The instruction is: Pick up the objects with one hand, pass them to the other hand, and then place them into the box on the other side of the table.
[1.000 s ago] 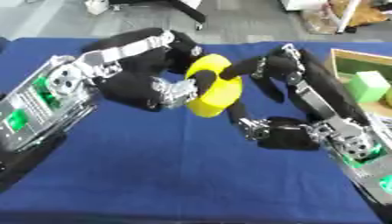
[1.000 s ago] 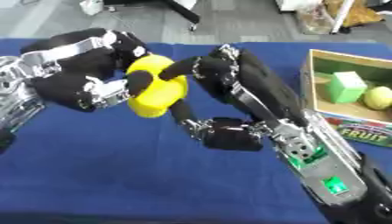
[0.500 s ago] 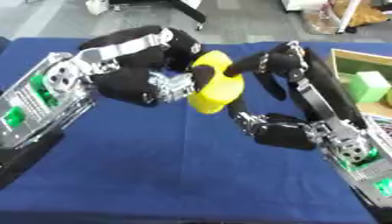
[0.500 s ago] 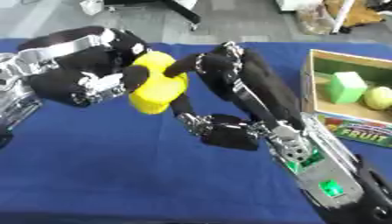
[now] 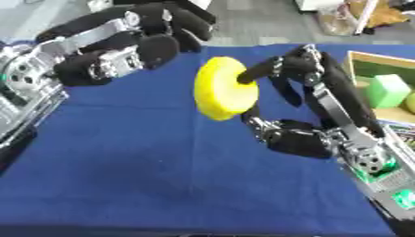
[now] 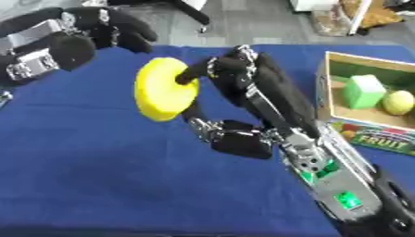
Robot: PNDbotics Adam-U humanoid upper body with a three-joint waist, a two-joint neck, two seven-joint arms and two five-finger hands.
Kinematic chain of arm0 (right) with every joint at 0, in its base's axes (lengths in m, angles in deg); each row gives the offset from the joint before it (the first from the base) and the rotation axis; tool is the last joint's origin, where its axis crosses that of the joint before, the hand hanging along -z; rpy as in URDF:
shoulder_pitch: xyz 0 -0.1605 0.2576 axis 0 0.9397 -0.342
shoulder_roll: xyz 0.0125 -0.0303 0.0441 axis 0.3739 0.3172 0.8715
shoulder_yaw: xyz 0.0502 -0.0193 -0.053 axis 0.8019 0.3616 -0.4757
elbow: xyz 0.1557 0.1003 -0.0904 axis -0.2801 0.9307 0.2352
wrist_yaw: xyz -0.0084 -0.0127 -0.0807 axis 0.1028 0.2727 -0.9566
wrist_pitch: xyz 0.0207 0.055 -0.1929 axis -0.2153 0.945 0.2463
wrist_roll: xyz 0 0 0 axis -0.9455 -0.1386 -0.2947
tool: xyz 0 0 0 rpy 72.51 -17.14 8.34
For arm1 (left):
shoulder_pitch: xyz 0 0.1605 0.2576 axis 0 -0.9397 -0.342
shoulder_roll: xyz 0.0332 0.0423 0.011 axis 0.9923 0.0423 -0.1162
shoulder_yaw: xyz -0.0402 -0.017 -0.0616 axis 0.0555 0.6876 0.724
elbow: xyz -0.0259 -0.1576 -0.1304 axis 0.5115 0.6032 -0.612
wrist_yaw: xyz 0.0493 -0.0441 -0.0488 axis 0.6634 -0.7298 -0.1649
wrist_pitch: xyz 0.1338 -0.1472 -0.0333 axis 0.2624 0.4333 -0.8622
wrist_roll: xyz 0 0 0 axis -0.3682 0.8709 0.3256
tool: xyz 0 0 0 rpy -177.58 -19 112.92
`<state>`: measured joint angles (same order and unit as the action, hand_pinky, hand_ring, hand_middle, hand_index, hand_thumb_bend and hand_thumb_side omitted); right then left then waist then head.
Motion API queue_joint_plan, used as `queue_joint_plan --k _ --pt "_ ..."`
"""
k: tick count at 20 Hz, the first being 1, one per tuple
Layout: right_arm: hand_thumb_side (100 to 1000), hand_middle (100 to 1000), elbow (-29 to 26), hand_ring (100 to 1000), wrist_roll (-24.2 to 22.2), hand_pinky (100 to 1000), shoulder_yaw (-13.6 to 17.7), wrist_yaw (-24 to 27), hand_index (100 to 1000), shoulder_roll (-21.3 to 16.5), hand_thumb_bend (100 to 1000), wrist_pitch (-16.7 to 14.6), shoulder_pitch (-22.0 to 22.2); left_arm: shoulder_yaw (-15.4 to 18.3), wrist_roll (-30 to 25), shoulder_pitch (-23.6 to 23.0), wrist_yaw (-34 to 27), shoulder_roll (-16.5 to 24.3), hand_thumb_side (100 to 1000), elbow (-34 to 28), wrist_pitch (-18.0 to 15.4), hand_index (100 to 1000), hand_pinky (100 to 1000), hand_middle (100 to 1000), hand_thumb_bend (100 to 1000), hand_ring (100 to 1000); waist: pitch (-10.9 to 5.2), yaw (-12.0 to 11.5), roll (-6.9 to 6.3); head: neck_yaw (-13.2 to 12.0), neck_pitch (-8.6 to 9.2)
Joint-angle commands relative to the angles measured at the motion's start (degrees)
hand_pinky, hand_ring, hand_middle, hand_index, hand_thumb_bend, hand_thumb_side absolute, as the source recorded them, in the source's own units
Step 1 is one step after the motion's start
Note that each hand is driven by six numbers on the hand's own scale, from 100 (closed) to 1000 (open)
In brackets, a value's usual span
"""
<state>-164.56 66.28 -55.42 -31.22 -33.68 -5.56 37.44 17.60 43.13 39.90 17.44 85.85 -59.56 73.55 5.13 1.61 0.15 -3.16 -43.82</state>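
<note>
My right hand [image 5: 296, 99] pinches the round flat yellow thing [image 5: 224, 87] above the dark blue table cloth [image 5: 146, 157]. My left hand [image 5: 150, 39] is apart from it, fingers spread and holding nothing. The cardboard box [image 6: 366, 134] at right holds a green block [image 6: 362, 91] and a yellow-green ball [image 6: 398, 102].
</note>
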Motion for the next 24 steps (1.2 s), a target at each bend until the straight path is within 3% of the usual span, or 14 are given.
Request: queue_joint_plan --k 1,6,11,13,17,20,24 --pt "100 100 -0.5 100 0.8 100 1.0 0.1 327 -0.7 100 0.2 -0.3 4.4 5.0 -2.6 8.7 2.1 879 -0.8 0.5 896 904 838 453 849 -1.01 0.0 -0.31 0.4 -0.3" --pt "100 100 -0.5 100 2.6 100 2.7 0.7 328 -2.0 100 1.7 0.6 9.6 15.4 -9.8 11.3 1.4 838 -0.8 5.1 873 874 804 416 818 -0.79 -0.1 0.0 1.0 -0.3" --pt "100 100 -0.5 100 6.2 100 7.2 2.2 330 -7.5 100 4.3 2.2 13.7 22.8 -15.7 9.2 -1.6 838 -0.8 5.3 835 833 749 335 770 -0.64 -0.3 0.39 2.7 -0.3" --pt "100 100 -0.5 100 7.3 100 9.5 3.0 331 -9.5 100 8.0 1.5 14.8 24.7 -17.7 7.9 -3.3 837 -0.8 3.9 825 822 734 324 756 -0.65 -0.6 0.6 4.3 -0.3" --pt "100 100 -0.3 100 8.7 100 13.8 3.8 334 -14.0 100 18.2 0.6 17.7 27.7 -21.5 7.0 -6.8 833 -0.8 1.2 814 812 712 319 740 -0.53 -1.2 0.9 8.3 -0.3" --pt "100 100 5.1 100 9.6 100 15.7 3.3 336 -15.9 100 21.4 -1.0 19.1 29.6 -24.4 6.8 -9.3 842 -0.8 -0.4 808 809 706 316 735 -0.45 -1.6 0.94 10.1 -0.3" --pt "100 100 21.0 100 12.7 100 17.7 1.0 341 -15.8 100 22.9 -4.8 20.0 30.7 -27.6 7.3 -13.1 850 -0.8 -1.6 801 803 690 309 722 -0.38 -2.2 0.8 12.3 -0.3"
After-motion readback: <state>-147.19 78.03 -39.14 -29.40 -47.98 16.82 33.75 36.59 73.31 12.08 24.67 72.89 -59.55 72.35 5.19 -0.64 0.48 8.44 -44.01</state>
